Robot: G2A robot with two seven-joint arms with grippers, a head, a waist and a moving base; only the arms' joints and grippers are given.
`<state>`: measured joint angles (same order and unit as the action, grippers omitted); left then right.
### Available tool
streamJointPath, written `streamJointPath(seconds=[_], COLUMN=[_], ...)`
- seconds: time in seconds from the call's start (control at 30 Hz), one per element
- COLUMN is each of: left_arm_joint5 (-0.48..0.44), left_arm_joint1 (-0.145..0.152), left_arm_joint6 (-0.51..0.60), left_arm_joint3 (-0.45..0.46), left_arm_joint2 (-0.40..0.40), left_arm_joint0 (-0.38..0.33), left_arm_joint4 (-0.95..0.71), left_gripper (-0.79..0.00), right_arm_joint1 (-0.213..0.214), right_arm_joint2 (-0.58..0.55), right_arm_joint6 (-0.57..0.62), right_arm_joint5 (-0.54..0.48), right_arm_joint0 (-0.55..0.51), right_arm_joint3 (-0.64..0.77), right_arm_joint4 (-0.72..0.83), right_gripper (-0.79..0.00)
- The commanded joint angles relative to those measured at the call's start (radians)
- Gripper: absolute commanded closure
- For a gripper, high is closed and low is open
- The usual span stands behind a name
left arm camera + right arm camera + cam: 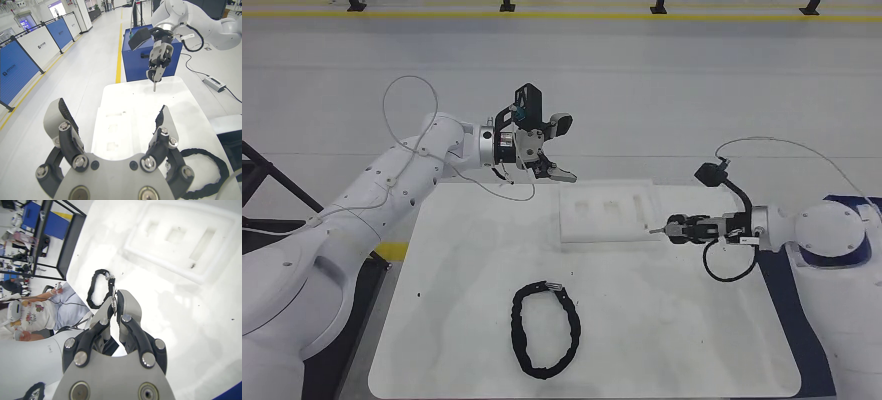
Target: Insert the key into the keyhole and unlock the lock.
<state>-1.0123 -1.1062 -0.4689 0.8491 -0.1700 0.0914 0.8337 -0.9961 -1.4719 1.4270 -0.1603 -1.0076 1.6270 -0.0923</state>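
Observation:
A black chain lock [545,330] lies as a closed loop on the white table near its front, its metal lock body [553,290] at the loop's far end. My right gripper [664,228] hovers right of the foam tray [607,212], shut on a small silver key [651,229] that points toward the tray. In the right wrist view the key [114,303] is pinched between the pads of the right gripper [114,294], with the chain lock [94,291] beyond. My left gripper [113,111] is open and empty above the table's far edge, behind the tray [113,130].
The white foam tray has several shallow rectangular recesses [174,234]. The table's far left corner [432,195] lies under the left arm. A blue cabinet [149,51] stands off the table on the right arm's side, and a power brick [214,83] lies on the floor.

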Motion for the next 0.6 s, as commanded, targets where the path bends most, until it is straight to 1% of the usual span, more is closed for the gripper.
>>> streamJointPath(seconds=[0.0, 0.1, 0.2, 0.5, 0.57], left_arm_joint5=[0.0, 0.0, 0.0, 0.0, 0.019], left_arm_joint1=[0.0, 0.0, 0.0, 0.0, 0.0], left_arm_joint6=[0.0, 0.0, 0.0, 0.0, 0.014], left_arm_joint3=[0.0, 0.0, 0.0, 0.0, 0.009], left_arm_joint2=[0.0, 0.0, 0.0, 0.0, -0.004], left_arm_joint0=[0.0, 0.0, 0.0, 0.0, 0.009], left_arm_joint4=[0.0, 0.0, 0.0, 0.0, 0.004], left_gripper=[-0.785, -0.785, -0.785, -0.785, -0.785], right_arm_joint1=[0.004, 0.007, 0.013, 0.013, 0.013], right_arm_joint2=[-0.033, -0.076, -0.111, -0.111, -0.111], right_arm_joint6=[-0.013, -0.044, -0.105, -0.105, -0.105], right_arm_joint5=[-0.011, -0.058, -0.065, -0.065, -0.065], right_arm_joint0=[-0.021, -0.05, -0.066, -0.066, -0.066], right_arm_joint3=[0.002, -0.017, -0.036, -0.036, -0.036], right_arm_joint4=[0.051, 0.167, 0.146, 0.146, 0.146], right_gripper=[0.0, 0.0, 0.0, 0.0, 0.0])
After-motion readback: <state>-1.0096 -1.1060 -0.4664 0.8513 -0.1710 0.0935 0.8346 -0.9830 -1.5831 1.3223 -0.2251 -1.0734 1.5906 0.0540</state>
